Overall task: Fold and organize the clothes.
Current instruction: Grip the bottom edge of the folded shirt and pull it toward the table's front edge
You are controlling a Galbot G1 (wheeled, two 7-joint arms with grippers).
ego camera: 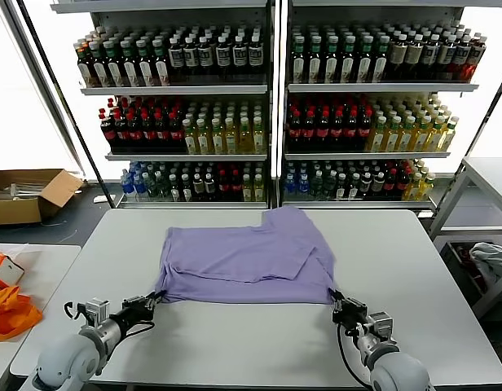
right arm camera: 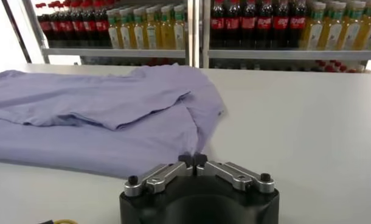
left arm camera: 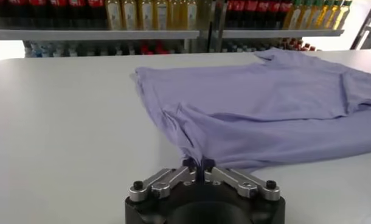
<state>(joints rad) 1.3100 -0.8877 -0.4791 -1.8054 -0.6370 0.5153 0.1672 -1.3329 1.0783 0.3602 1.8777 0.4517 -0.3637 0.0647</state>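
A lavender T-shirt (ego camera: pixel 247 259) lies partly folded on the white table (ego camera: pixel 259 342), its near hem toward me. My left gripper (ego camera: pixel 153 300) is shut on the shirt's near left corner (left arm camera: pixel 194 159), the fabric pinched between its pads. At the near right corner (right arm camera: pixel 188 151), my right gripper (ego camera: pixel 336 300) is also shut on the cloth. In the left wrist view the left gripper (left arm camera: pixel 197 164) shows purple fabric bunched between the jaws; in the right wrist view the right gripper (right arm camera: pixel 192 159) has its pads pressed together at the hem. No print is visible on the shirt.
Shelves of bottles (ego camera: pixel 271 106) stand behind the table. An orange fabric item (ego camera: pixel 11 309) lies on a side table at the left, and a cardboard box (ego camera: pixel 27 194) sits on the floor. A grey-white bundle (ego camera: pixel 494 259) rests at the right beside another table.
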